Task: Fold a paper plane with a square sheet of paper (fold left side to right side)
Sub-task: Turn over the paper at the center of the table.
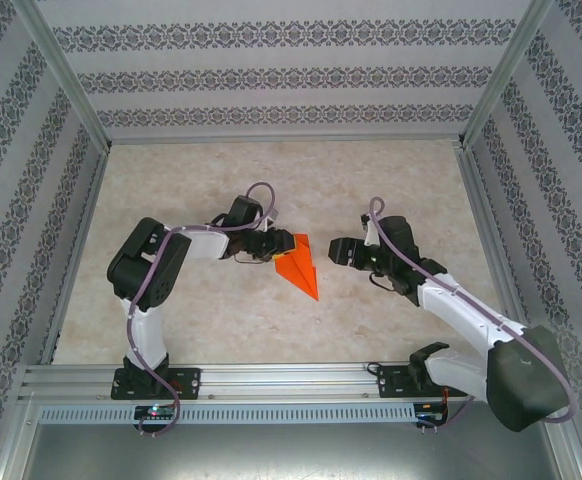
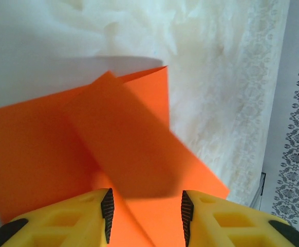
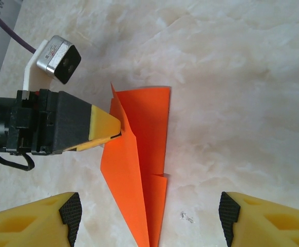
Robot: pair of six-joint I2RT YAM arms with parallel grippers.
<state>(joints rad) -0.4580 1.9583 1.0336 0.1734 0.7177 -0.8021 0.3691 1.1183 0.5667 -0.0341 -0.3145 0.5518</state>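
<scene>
The orange sheet of paper (image 1: 299, 266) lies mid-table, folded into a pointed wedge with its tip toward the near edge. In the right wrist view the paper (image 3: 144, 123) shows a long diagonal flap and a short lower fold. My left gripper (image 1: 269, 250) sits at the paper's left edge. Its yellow tips (image 3: 116, 128) touch a raised flap there. In the left wrist view the left gripper (image 2: 147, 213) stands open, the paper (image 2: 36, 149) running between the fingers without being pinched. My right gripper (image 1: 334, 250) hovers to the right, open wide (image 3: 149, 218), apart from the paper.
The marbled tabletop (image 1: 211, 310) is bounded by metal frame posts and patterned walls (image 1: 291, 75) at the back and both sides. An aluminium rail (image 1: 291, 378) carrying both arm bases runs along the near edge. A small scuff (image 3: 186, 218) marks the table beside the paper's tip.
</scene>
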